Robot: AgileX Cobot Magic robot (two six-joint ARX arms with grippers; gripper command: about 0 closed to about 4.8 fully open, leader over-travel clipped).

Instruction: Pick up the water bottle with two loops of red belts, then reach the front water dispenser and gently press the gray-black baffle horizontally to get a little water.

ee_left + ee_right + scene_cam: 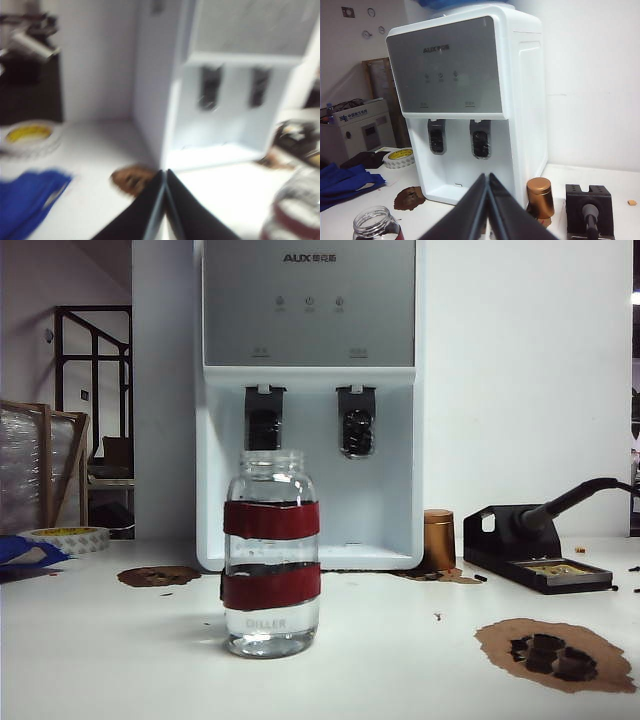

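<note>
The water bottle (271, 552), a clear glass jar with two dark-red bands, stands upright and open-mouthed on the white table in the middle of the exterior view. Behind it rises the white water dispenser (309, 310) with two dark taps in its bay. The gray-black baffle (357, 431) is the right, rounded one; the straighter twin (264, 426) hangs to its left. Neither gripper shows in the exterior view. My left gripper (165, 172) is shut and empty, with the bottle (295, 210) off to one side. My right gripper (487, 176) is shut and empty, facing the dispenser (470, 65), apart from the bottle (374, 225).
A tape roll (65, 538) and a blue cloth (25, 552) lie at the left. A copper-coloured cylinder (438, 538) stands beside the dispenser's right foot, and a black soldering stand (535, 558) further right. Brown scorched patches (555, 652) mark the table.
</note>
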